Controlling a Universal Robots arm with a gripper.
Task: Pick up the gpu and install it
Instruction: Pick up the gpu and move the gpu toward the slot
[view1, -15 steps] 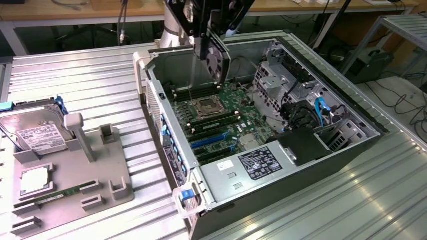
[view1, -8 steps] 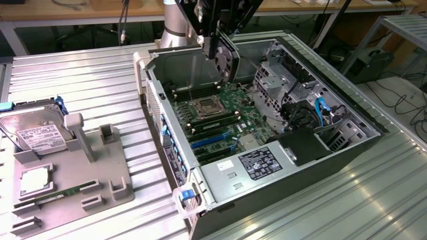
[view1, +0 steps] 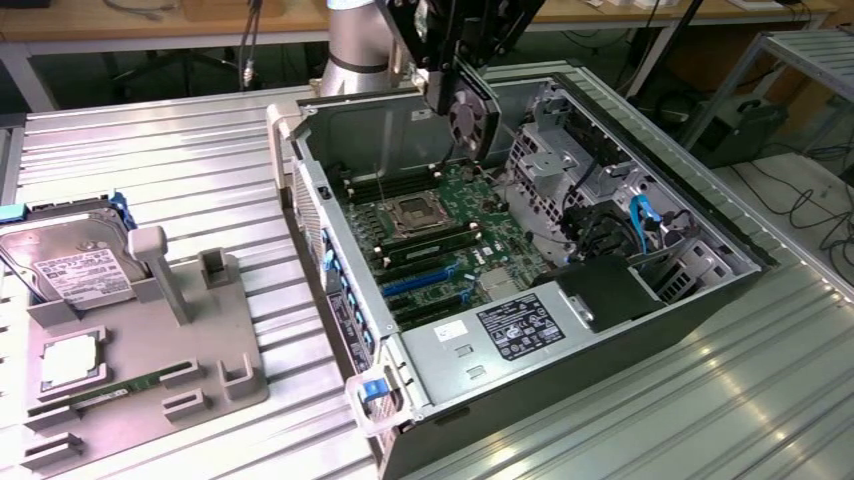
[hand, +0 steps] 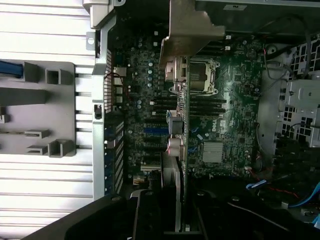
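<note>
Gripper (view1: 445, 72) up high over the open case (view1: 694, 290), clamped on the gpu (view1: 470, 112); the card hangs upright beneath it, round fan facing the exterior view's left, lower edge above the board (view1: 441, 235) and not touching it. From the wrist the gpu (hand: 179, 150) runs edge-on as a thin slab, its silver bracket (hand: 192, 30) at the far end, with the socket (hand: 200, 75) just beside its line.

Underneath it all is a ribbed metal table (view1: 160, 150), pale and shiny; wooden benches (view1: 134, 15) run along the back; the arm's grey column (view1: 358, 50) rises behind the case; a metal rack (view1: 814, 60) stands at the exterior view's right, with loose cables (view1: 801, 190) on the floor near it.

Now the containers. The case lies on its side, lid off; inside sit the green board with its square socket (view1: 414, 212), blue slots (view1: 420, 280) nearer the camera, a labelled power unit (view1: 514, 330) at the front corner and blue leads (view1: 641, 215) by the drive cage. On the exterior view's left a grey fixture (view1: 200, 350) rests on the table, well apart from the card; a hard drive (view1: 74, 270) leans in its upper corner, a square chip (view1: 67, 362) lies flat below that, and a memory stick (view1: 114, 395) sits in a slot beside the chip.
</note>
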